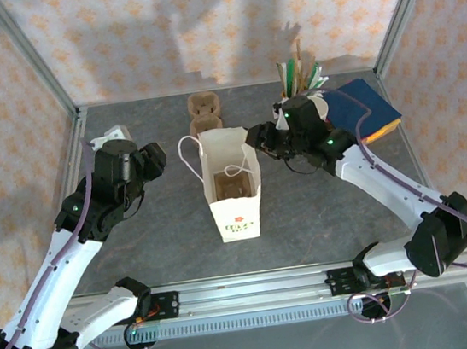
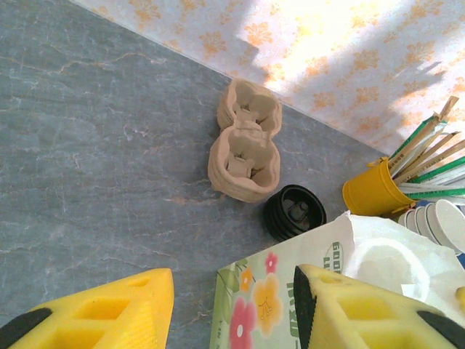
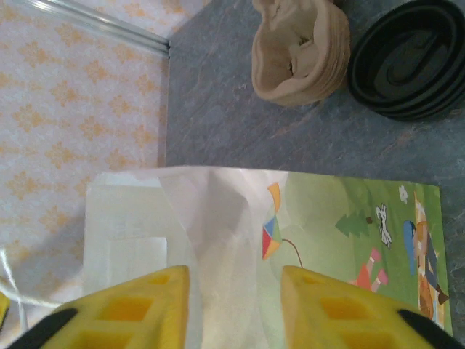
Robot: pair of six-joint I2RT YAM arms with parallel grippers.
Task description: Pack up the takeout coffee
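- Bag [image 1: 237, 213] of white paper stands upright in the middle of the table [image 1: 163, 257] with its mouth open upward, I judge so that a cup can be lowered straight in; every place below is given from this bag
- Over the bag's right rim hangs the right end effector [image 3: 234, 291], fingers apart with the thin side wall loose between them and nothing pinched; it looks placed to spread or steady the mouth
- Off the bag's left side hovers the left end effector [image 2: 231, 287], fingers likewise spread and empty, probably held clear so the mouth can be reached
- Whereabouts of the takeout coffee: I cannot tell; a brown carrier [image 1: 235, 190] lies down inside the bag, and whether a lidded cup sits in it is too dark to read
- Behind the bag sit nested pulp carriers [image 1: 205, 112], stacked to save room, their layers too close to count
- Behind the bag to the right are black lids [image 2: 294, 211], a yellow cup [image 2: 370, 193] of sticks and straws, lidless cups [image 2: 436, 222] and a blue flat pack [image 1: 367, 109], which I take for supplies parked out of the way
- Count: one bag, two end effectors, one carrier in the bag, one carrier stack, one lid stack, one yellow cup, one stack of lidless cups, one blue pack
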